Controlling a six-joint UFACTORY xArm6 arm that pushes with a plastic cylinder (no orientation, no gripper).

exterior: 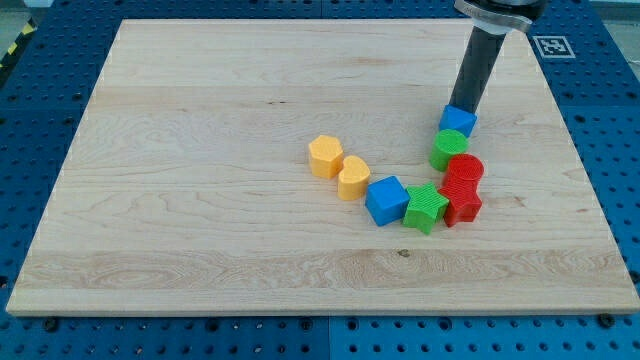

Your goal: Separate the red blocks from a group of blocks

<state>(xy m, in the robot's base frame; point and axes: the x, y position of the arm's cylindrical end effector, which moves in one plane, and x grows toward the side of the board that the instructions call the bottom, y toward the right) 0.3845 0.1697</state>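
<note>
Camera view: no pincer is fitted; my tip (462, 106) is set against the small blue block (457, 121), right of centre. Red cylinder (464, 169) and red star block (462, 205) remain clustered below, beside the green blocks (449, 149); a push between them is judged next.

The setting looked like a robotics lab or test bench rather than a home or shop. A pale, rectangular wooden board (200, 120) served as the counter, and it lay on a blue metal base plate (40, 110) drilled with a regular grid of mounting holes, with a black-and-white square fiducial marker (552, 45) fixed at the view's top right and a strip of yellow-and-black hazard tape (14, 48) at the top left edge. A straight dark rod on a robot arm (478, 68) reached down over the board, where small coloured plastic blocks sat.
</note>
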